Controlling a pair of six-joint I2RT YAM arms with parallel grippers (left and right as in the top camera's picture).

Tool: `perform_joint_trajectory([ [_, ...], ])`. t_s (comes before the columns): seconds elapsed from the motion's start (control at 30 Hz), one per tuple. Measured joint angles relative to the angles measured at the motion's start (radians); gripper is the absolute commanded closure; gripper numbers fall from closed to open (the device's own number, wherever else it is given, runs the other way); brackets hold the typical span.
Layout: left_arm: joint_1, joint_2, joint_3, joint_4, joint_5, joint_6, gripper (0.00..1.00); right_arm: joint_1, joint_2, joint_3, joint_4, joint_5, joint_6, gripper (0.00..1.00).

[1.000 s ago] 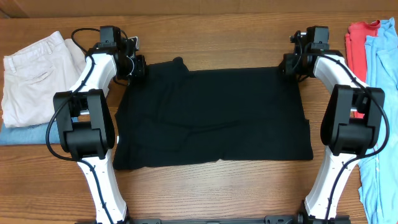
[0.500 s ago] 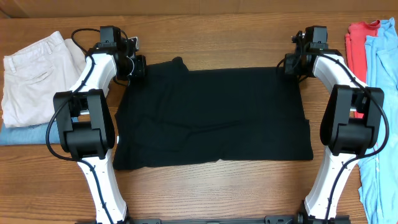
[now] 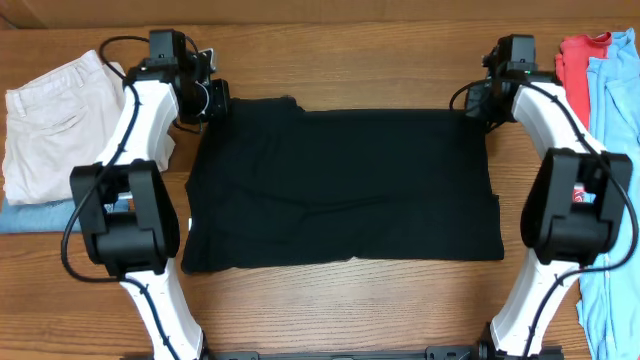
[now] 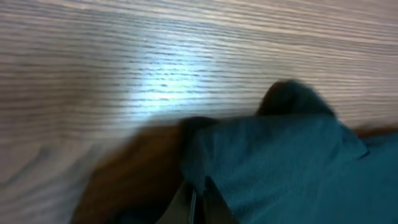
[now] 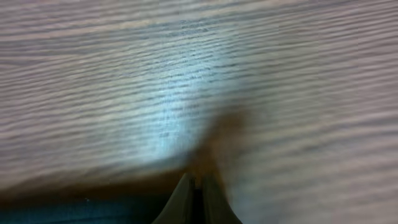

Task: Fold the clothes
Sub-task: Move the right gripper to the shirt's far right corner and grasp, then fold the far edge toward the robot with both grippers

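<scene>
Black shirt [image 3: 340,185] lies spread flat on the table [image 3: 340,300]. The left gripper [image 3: 216,98] pinches its far left corner, jaws pressed together; the right gripper [image 3: 476,102] pinches the far right corner likewise

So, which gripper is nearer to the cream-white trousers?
Left. The left gripper is at the black shirt's far left corner, close beside the trousers. The right gripper is at its far right corner, with the whole shirt between.

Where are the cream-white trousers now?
Overhead view: folded cream-white fabric trousers at the left edge of the wooden table, atop blue denim jeans, beside the left arm.
</scene>
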Motion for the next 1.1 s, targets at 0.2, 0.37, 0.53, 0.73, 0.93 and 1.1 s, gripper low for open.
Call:
perform_joint_trajectory([
  [0.2,0.000,-0.066,0.000,-0.121,-0.040,-0.003,0.96,0.000,-0.078,0.000,-0.121,0.004,0.015,0.96],
  [0.37,0.000,-0.086,0.001,-0.229,-0.096,-0.005,0.96,0.000,-0.088,0.000,-0.252,0.004,0.019,0.96],
  [0.53,0.000,-0.086,0.002,-0.317,-0.132,-0.011,0.96,0.000,-0.088,0.000,-0.357,0.008,0.026,0.96],
  [0.73,0.000,-0.086,0.003,-0.428,-0.150,-0.025,0.96,-0.004,-0.088,0.000,-0.455,0.078,0.089,0.96],
  [0.93,-0.007,-0.086,0.003,-0.517,-0.151,-0.029,0.96,-0.043,-0.088,0.000,-0.526,0.098,0.144,0.96],
  [1.1,-0.029,-0.086,0.003,-0.563,-0.150,-0.029,0.96,-0.069,-0.088,-0.001,-0.549,0.097,0.158,0.96],
])
